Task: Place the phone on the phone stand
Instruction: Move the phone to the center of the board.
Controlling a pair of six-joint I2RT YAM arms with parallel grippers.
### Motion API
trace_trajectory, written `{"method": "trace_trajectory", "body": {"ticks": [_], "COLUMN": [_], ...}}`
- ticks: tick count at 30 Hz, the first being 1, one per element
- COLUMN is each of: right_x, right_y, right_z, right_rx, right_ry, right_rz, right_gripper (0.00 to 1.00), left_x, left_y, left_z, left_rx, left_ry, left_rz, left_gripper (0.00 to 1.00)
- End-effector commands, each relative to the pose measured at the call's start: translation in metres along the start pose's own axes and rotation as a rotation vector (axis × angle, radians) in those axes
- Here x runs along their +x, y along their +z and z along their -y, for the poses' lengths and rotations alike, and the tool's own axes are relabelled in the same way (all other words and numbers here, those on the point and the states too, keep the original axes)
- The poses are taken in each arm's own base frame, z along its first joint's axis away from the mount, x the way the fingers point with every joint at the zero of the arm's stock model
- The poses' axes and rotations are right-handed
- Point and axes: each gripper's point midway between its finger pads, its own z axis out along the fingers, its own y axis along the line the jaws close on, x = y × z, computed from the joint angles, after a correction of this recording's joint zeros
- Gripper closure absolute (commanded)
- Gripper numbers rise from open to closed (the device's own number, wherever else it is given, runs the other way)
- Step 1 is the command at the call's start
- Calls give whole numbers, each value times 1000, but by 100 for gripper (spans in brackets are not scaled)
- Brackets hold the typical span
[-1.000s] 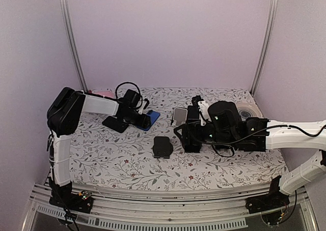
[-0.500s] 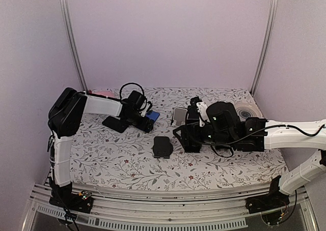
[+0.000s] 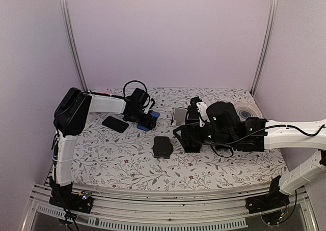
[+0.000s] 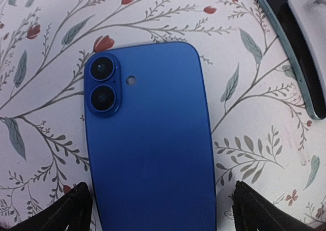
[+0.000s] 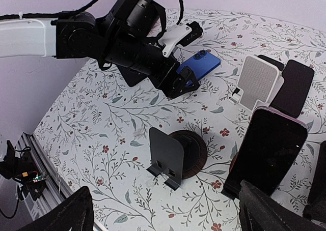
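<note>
The left hand (image 4: 158, 213) is open, its fingers either side of the blue phone (image 4: 150, 149); the phone lies face down, flat on the flowered surface (image 4: 254, 139); a black phone (image 3: 115, 123) lies at the hand's 9 o'clock; the black stand (image 3: 162, 146) sits at the blue phone's 5 o'clock, well apart; the right hand (image 5: 175, 213) hangs open at the stand's 2 o'clock.

1. Left arm (image 3: 104, 104): white tubular links join bulky black joint housings, and a black cable (image 3: 133, 84) loops over the wrist.
2. Right arm (image 3: 290, 135): it has the same white links and black housings, a thin black lead along the forearm, and small green lights (image 3: 215, 117).
3. Left gripper (image 5: 181, 85): black angular fingers sit under a white bracket (image 5: 175, 37).
4. Bases (image 3: 69, 200): black blocks sit on the ribbed metal rail.
</note>
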Motion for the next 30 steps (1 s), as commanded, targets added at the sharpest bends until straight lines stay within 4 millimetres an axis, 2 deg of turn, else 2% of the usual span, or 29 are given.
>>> {"method": "trace_trajectory", "body": {"ticks": [1, 6, 13, 21, 30], "right_x": [-8, -8, -8, -6, -4], "right_y": [-4, -4, -2, 0, 0], "right_z": [-1, -2, -3, -4, -6], "right_rx": [0, -2, -7, -13, -29], "right_ry": [6, 7, 7, 11, 13], "right_rz": [25, 24, 22, 18, 16], "right_gripper": [1, 1, 1, 1, 1], "left_x": [62, 68, 76, 91, 132], "left_y": [26, 25, 15, -6, -32], "left_z": [-9, -10, -11, -8, -3], "left_rx": [-39, -45, -64, -78, -85], "left_ry": [36, 29, 13, -20, -68], "left_rz": [-194, -206, -216, -201, -212], "left_gripper": [6, 19, 30, 33, 33]}}
